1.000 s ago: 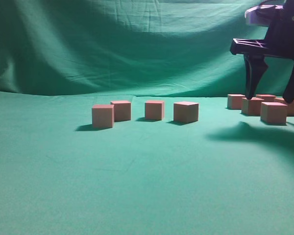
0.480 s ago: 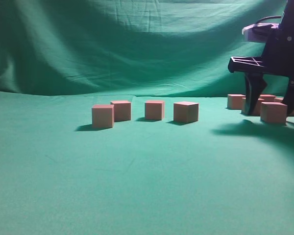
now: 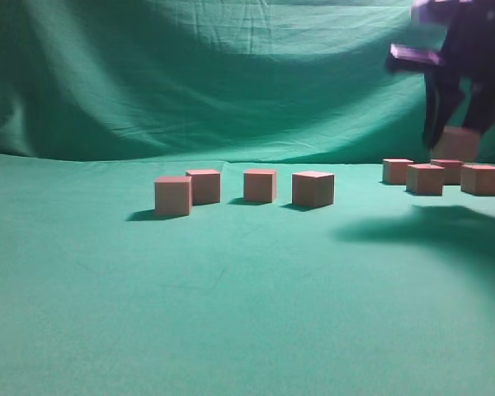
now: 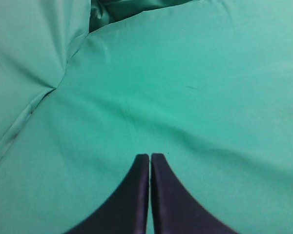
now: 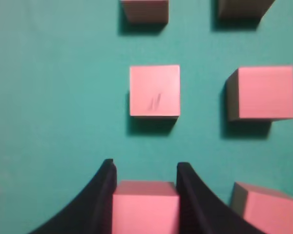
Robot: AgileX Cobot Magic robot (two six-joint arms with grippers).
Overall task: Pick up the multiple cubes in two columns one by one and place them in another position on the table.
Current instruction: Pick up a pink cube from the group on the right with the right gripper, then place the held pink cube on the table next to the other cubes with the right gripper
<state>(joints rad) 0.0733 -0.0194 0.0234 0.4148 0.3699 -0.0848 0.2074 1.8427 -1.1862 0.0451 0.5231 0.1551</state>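
My right gripper (image 3: 455,130) is at the far right, shut on one pink cube (image 3: 455,145) and holding it above the table (image 3: 247,313). In the right wrist view the held cube (image 5: 145,207) sits between the two black fingers of the gripper (image 5: 145,168). Below it, other cubes lie in columns on the teal cloth, such as a marked cube (image 5: 154,91) and its neighbour (image 5: 262,92). Several cubes (image 3: 425,178) stay on the table under the gripper. A separate row of cubes (image 3: 260,185) stands mid-table. My left gripper (image 4: 150,157) is shut and empty over bare cloth.
The mid-table row runs from the leftmost cube (image 3: 173,195) to the rightmost (image 3: 313,188). A draped green backdrop (image 3: 231,74) hangs behind the table. A cloth fold (image 4: 49,87) shows in the left wrist view. The left arm does not show in the exterior view.
My right gripper came down round a cube in the right group, closed on it and lifted it off the table. The other cubes have not moved.
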